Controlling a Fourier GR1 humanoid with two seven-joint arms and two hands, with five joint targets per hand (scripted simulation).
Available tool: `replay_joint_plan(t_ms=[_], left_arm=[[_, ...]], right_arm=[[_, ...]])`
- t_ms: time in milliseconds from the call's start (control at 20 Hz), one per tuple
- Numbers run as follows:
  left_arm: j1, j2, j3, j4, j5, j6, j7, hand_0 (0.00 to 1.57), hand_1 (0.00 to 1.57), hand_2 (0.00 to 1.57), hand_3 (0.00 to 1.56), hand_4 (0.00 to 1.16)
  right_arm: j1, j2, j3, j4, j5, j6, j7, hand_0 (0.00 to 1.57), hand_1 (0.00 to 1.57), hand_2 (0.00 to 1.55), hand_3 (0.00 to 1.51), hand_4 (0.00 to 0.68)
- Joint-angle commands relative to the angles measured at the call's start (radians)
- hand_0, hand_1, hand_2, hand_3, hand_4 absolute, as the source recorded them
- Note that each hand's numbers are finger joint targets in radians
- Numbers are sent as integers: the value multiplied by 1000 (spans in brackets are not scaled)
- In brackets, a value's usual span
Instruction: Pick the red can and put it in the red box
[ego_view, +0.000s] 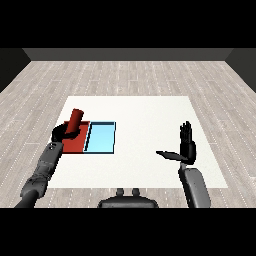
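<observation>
1. Step in hand (judged): placing. Red can (75, 121) held by left hand (62, 133), above red tray (75, 144), near its far-left part.
2. To do well: lower straight down into tray centre, w/ can brought upright or laid flat before release; keep clear of rim shared w/ light blue tray (101, 138); uncurl fingers only once can base touches tray floor.
3. Left hand: curled round can's lower part, clamped on it.
4. Right hand (187, 145): fingers straight, pointing up, thumb out to side; holds nothing; well apart from trays, over right part of white table (150, 115).
5. Can, look: plain red cylinder, darker than tray, no label visible; tilted, top leaning right and away; lower end hidden by hand.
6. Trays: side by side, touching; shallow, dark rims.
</observation>
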Motion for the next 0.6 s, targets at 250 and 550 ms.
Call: replay_joint_plan(t_ms=[250,550], left_arm=[[-62,-56,46,264,-11,-28,-90,1353,1353,1369,1276,938],[-95,7,-87,339,-151,-192,-19,0,0,0,0,270]], right_arm=[[-56,15,-2,146,69,-24,-51,0,0,0,0,0],[-42,24,9,110,72,-24,-39,0,0,0,0,0]])
